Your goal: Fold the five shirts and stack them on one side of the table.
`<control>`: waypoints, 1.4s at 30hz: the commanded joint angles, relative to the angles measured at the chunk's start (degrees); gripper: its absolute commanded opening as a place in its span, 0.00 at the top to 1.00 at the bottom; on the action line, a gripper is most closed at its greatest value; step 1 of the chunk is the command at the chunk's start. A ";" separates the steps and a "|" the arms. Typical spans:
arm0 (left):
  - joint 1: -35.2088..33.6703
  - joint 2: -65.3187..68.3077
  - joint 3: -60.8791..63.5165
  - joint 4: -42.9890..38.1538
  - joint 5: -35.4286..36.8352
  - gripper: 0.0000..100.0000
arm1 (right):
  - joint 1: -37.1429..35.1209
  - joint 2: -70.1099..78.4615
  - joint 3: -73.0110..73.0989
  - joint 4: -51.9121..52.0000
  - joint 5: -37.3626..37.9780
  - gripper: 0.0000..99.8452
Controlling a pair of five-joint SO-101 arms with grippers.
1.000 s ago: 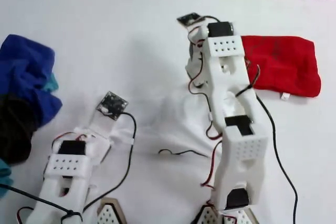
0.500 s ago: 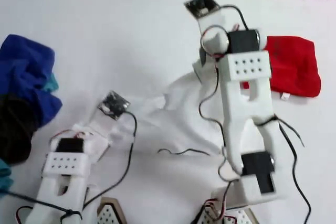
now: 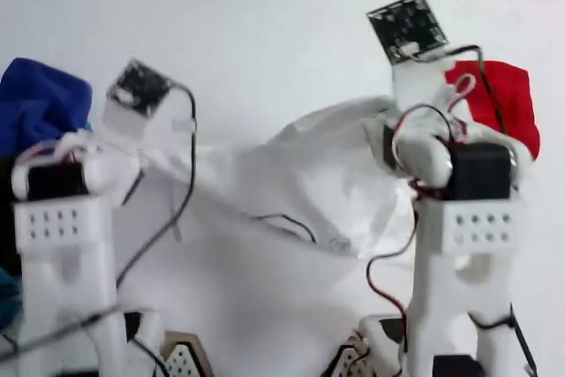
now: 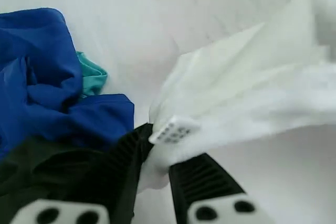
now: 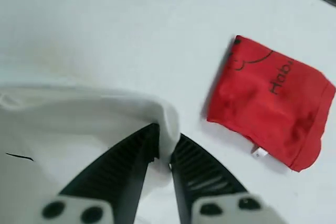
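Left pincer: my left pincer (image 4: 160,140) is closed down on a bunched edge of the white shirt (image 4: 252,87), with cloth pinched between the ribbed pads.
Right pincer: my right pincer (image 5: 163,145) is nearly closed and nips a rolled hem of the same shirt.
Task's thing: the white shirt hangs slung between my two pincers, sagging in the middle, with its lower part draped on the table (image 3: 221,33).
Step in hand: I judge this to be spreading the shirt out, before any fold is made.
Stack so far: one folded red shirt (image 5: 268,103) lies flat just beyond my right pincer, apart from the white cloth.
Waiting pile: the blue shirt (image 4: 37,72), teal shirt (image 4: 92,74) and black shirt (image 4: 47,166) are crumpled right beside my left pincer.
Next move calls for: both pincers should go down together with the hem kept taut, so the shirt lands flat.
Edges: the far table edge lies ahead of my right pincer.
Open room: there is bare tabletop ahead of and between my pincers. The sides are tight, with the pile by the left pincer and the red shirt by the right.
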 commanded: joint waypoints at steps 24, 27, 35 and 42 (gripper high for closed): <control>12.22 13.10 -52.62 19.60 8.97 0.98 | 13.23 -6.64 -18.81 -14.37 -0.26 0.98; 12.13 10.29 -52.62 19.60 8.97 0.98 | 13.58 -6.73 -22.51 -12.44 -0.26 0.98; 12.13 1.41 -50.95 19.78 8.97 0.98 | 13.23 -6.73 -34.11 -1.80 -0.26 0.98; 12.13 -5.71 -36.44 19.52 7.03 0.98 | 13.23 -6.73 -39.03 5.14 -0.53 0.98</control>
